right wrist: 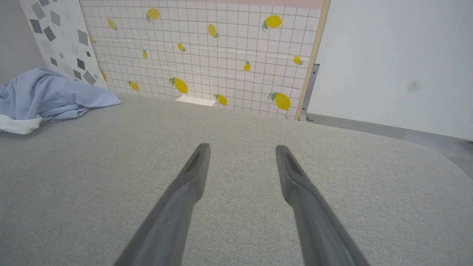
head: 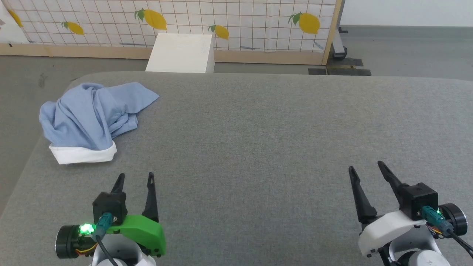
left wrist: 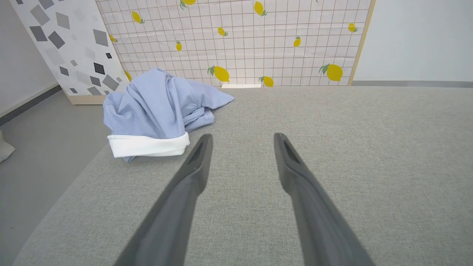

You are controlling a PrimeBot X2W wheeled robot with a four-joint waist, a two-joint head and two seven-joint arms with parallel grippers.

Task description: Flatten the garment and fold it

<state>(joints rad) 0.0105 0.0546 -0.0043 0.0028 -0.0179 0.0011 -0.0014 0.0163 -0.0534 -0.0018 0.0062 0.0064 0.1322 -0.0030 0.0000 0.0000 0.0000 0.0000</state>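
Garment on a grey table, seen from the robot's side. Nearest, the left gripper and right gripper stood over the table's near part, well apart from each other, fingers pointing away from the robot. Each had its jaws spread and held nothing. Between and beyond them the table was bare across its middle and right, open as far as the far edge and the rounded right corner. The garment lay as a crumpled heap at the left side, ahead of the left gripper and not touching it, with its outer flank reaching the table's left edge. Its white band faced the robot at the near end, and a flat flap pointed away toward the far right. The long axis thus ran on a diagonal from near left to far right. Past the far edge, grey floor held a white box, which stood before a lemon-printed screen.
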